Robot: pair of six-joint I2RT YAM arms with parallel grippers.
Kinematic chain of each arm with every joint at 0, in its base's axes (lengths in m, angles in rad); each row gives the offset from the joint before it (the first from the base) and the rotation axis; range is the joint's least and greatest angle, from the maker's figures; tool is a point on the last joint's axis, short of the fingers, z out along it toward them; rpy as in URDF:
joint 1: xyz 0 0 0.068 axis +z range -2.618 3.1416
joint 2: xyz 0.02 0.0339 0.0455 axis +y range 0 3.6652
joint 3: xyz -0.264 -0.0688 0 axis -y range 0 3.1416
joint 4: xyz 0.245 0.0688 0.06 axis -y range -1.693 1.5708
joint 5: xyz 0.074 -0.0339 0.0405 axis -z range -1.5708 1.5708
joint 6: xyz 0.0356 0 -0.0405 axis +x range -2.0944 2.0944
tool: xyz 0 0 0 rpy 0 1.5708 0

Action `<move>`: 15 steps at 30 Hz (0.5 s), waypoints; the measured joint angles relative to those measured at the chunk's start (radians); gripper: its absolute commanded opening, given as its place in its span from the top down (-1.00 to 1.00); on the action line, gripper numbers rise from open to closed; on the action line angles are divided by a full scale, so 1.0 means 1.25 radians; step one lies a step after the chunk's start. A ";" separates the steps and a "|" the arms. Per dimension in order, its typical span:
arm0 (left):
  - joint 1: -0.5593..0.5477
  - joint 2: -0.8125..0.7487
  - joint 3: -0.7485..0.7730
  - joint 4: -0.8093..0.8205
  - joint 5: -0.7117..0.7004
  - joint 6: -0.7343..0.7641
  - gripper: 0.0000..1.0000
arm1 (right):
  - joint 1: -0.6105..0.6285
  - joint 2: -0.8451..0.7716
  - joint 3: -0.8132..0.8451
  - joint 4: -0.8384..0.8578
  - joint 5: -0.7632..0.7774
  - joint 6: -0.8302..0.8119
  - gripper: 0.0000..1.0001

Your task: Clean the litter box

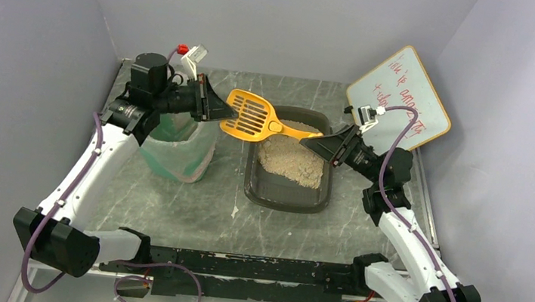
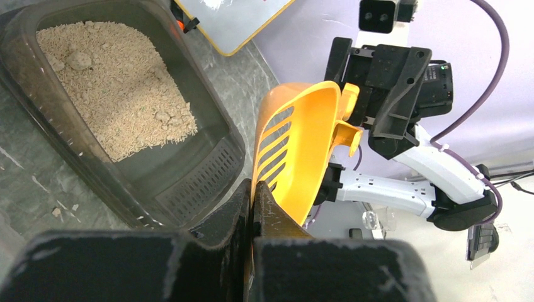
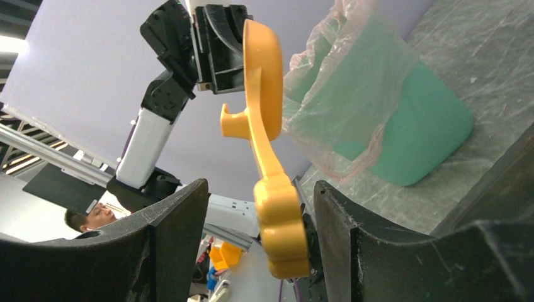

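Litter box [image 1: 286, 195] sits on the table [image 1: 188, 222], right of centre, long side running near to far. Litter [image 1: 292, 161] is heaped in the middle and far part of the box; the near end shows bare floor. A few crumbs [image 1: 235, 212] lie on the table just off the box's near-left corner.

Right gripper [image 3: 260, 189] hovers over the box's far-right part. Jaws are apart, with the end of the scoop handle between them. The handle is close against one finger [image 3: 352, 233], with a clear gap to the other, so not clamped.

Orange slotted scoop [image 1: 252, 115] is in the air over the box's far-left corner. Its handle runs right across the far end and its head sticks out past the left rim.

Left gripper [image 2: 254, 198] is left of the box at the scoop's head, jaws pinched together on the front edge of the head.

Green bin [image 1: 173, 152] with a clear bag stands left of the box, near but apart, partly under the left gripper. A whiteboard [image 1: 407, 98] leans on the wall past the box's far-right corner.
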 measured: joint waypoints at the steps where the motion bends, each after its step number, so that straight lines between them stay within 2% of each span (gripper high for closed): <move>1: 0.000 0.000 0.000 0.002 0.001 -0.002 0.90 | 0.000 0.000 0.000 -0.005 0.000 -0.002 -0.27; 15: 0.000 -0.005 -0.013 0.025 0.014 -0.015 0.90 | 0.000 0.004 0.001 0.035 -0.013 0.023 -0.09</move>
